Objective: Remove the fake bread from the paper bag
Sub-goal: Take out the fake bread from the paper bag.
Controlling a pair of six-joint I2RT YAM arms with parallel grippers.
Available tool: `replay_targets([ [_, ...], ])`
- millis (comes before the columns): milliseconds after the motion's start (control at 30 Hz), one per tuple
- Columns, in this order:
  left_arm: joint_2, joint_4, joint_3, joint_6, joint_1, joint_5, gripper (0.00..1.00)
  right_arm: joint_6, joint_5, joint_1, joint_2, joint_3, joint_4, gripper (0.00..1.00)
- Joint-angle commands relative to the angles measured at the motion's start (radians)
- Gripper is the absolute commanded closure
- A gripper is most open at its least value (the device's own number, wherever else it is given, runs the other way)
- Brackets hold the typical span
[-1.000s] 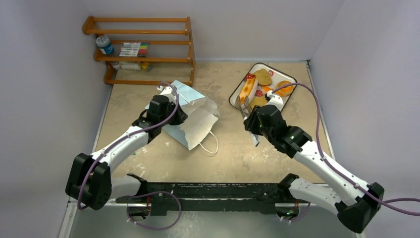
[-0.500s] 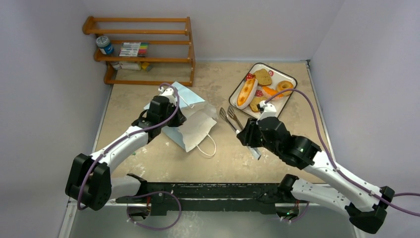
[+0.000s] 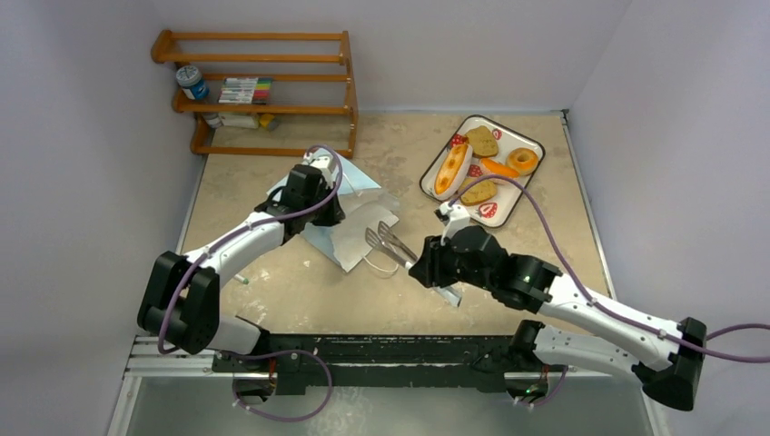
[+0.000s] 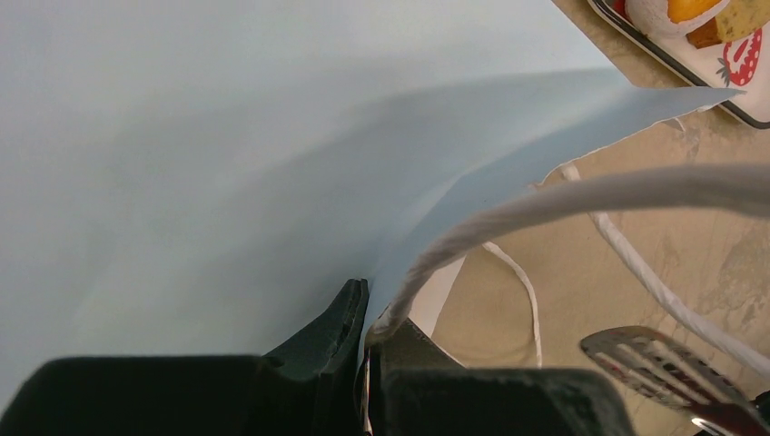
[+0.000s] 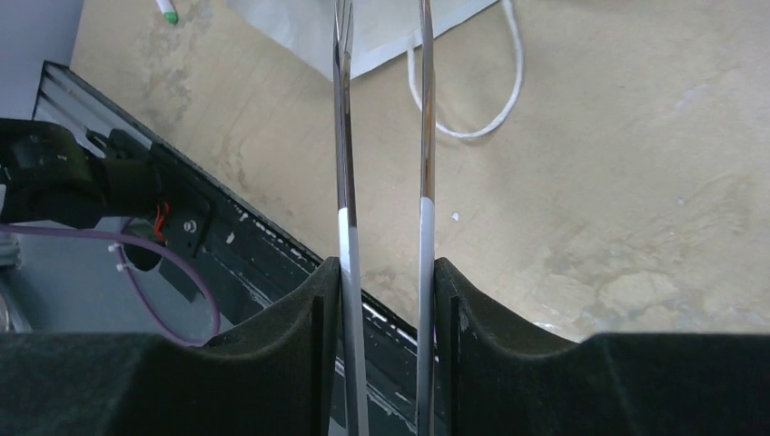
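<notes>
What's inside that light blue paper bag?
Nothing shows inside the paper bag; its folded paper hides the interior. The fake bread lies on the tray outside it.

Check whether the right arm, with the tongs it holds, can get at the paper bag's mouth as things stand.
Probably yes. The right gripper holds the tongs with tips right at the paper bag handle end, nothing between, and the left gripper pinches the bag's edge.

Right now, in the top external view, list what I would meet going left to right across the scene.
First the blue-capped jar → marker pack → paper bag → long roll → doughnut. The tongs overlap the bag, so they are left out.
</notes>
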Motion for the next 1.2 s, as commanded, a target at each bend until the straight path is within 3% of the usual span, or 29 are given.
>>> replay_targets([
  [0,0.016,-0.001,0.075,0.024,0.009,0.030,1.00,-0.030,-0.058,0.017,0.063,-0.034,0.210,0.59],
  [700,-0.012,-0.050,0.068,0.006,0.008,0.120,1.00,-0.120,-0.082,0.019,0.489,0.051,0.579,0.58],
  [900,-0.056,-0.053,0.053,-0.007,0.008,0.122,1.00,0.016,-0.152,-0.031,0.525,0.050,0.626,0.58],
  [1067,-0.076,-0.056,0.041,-0.018,0.008,0.141,1.00,0.201,-0.326,-0.153,0.493,-0.115,0.838,0.58],
  [1167,-0.095,-0.049,0.028,-0.029,0.008,0.146,1.00,0.246,-0.387,-0.184,0.506,-0.125,0.879,0.58],
])
